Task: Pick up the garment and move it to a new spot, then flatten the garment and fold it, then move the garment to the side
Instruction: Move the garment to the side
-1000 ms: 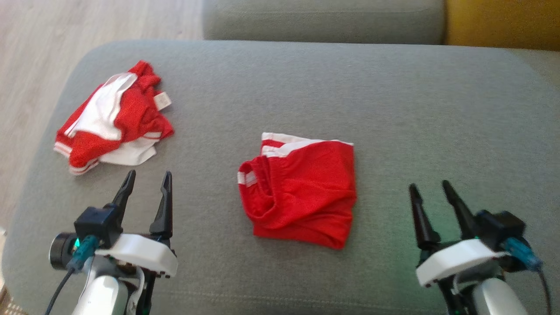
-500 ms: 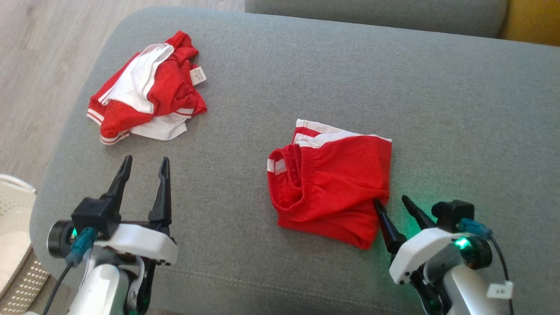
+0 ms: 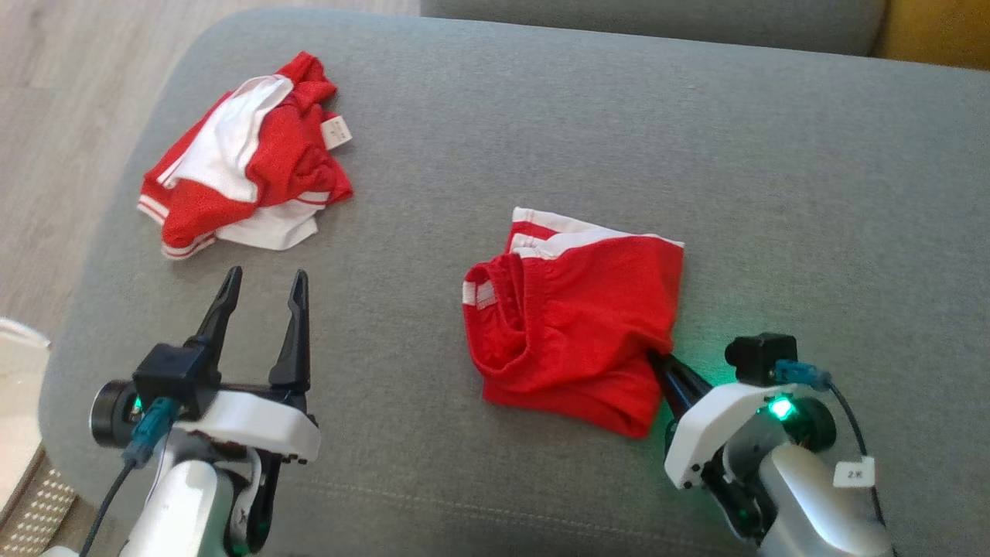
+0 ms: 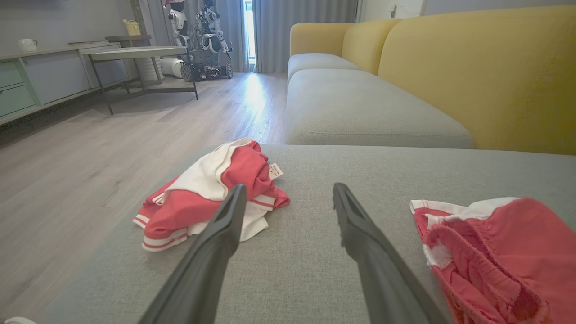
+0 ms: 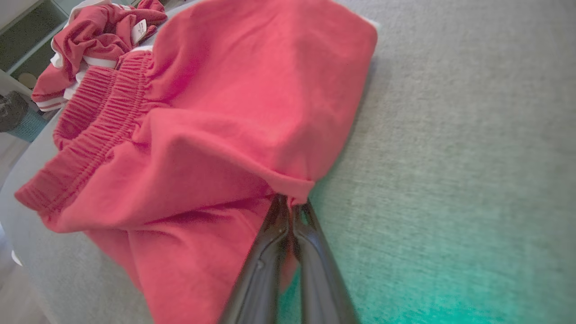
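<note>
The garment (image 3: pixel 572 309) is a pair of red shorts with white trim, folded into a rough square in the middle of the grey cushion (image 3: pixel 541 116). My right gripper (image 3: pixel 657 357) is shut on the garment's near right edge. The right wrist view shows the garment (image 5: pixel 225 112) with a fold of red cloth pinched at the tips of my right gripper (image 5: pixel 290 200). My left gripper (image 3: pixel 266 272) stands open over bare cushion to the garment's left, holding nothing. In the left wrist view my left gripper (image 4: pixel 289 186) has the garment (image 4: pixel 495 252) at its lower right.
A second red and white garment (image 3: pixel 240 155) lies crumpled at the cushion's far left corner. A white basket (image 3: pixel 15 371) sits on the floor at the lower left. Beyond the cushion are another grey seat (image 4: pixel 360 108) and a yellow backrest (image 4: pixel 472 67).
The head camera has shifted. My right gripper came in to the garment's right edge and shut on it. The left gripper stays open in the same place.
</note>
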You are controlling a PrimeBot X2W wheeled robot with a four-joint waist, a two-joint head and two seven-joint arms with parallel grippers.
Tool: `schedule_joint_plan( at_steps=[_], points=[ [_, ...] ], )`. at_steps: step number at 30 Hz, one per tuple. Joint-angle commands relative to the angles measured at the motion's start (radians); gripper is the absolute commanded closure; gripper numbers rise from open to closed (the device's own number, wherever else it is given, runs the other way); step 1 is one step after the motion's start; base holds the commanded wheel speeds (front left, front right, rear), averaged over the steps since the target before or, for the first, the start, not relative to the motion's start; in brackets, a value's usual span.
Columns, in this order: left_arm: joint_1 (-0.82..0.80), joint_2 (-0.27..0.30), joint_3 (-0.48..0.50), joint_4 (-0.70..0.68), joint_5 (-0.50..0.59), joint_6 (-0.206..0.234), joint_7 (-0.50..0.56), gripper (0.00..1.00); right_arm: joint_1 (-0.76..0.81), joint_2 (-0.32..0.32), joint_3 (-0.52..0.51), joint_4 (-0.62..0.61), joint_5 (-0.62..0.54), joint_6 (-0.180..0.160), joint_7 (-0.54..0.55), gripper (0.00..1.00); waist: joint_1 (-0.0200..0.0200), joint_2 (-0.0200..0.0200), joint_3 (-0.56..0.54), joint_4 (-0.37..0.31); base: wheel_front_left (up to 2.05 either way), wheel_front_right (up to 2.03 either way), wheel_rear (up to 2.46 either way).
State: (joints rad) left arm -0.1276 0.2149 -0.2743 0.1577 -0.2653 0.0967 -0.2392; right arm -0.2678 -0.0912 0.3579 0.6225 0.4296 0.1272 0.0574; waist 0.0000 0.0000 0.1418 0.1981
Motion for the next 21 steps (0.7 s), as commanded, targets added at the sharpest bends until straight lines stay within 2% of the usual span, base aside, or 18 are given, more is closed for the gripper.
schedule_joint_plan(
  at_steps=[1, 11, 21],
  points=[
    [-0.045, 0.019, 0.039, -0.032, 0.009, 0.005, -0.007, 0.00, -0.036, -0.018, 0.028, -0.018, -0.007, 0.003, -0.013, 1.00, 0.0000, 0.0000, 0.000, -0.015, 0.00, 0.00, 0.00],
    [-0.049, 0.031, 0.035, -0.072, 0.013, 0.010, -0.009, 0.00, -0.146, -0.136, 0.086, -0.057, -0.088, 0.003, -0.007, 1.00, 0.0000, 0.0000, 0.016, -0.162, 0.00, 0.00, 0.00],
    [-0.117, 0.032, 0.006, -0.111, 0.022, -0.006, 0.001, 0.00, -0.346, -0.317, 0.051, -0.069, -0.115, 0.003, 0.046, 1.00, 0.0000, 0.0000, 0.098, -0.278, 0.00, 0.00, 0.00]
  ],
)
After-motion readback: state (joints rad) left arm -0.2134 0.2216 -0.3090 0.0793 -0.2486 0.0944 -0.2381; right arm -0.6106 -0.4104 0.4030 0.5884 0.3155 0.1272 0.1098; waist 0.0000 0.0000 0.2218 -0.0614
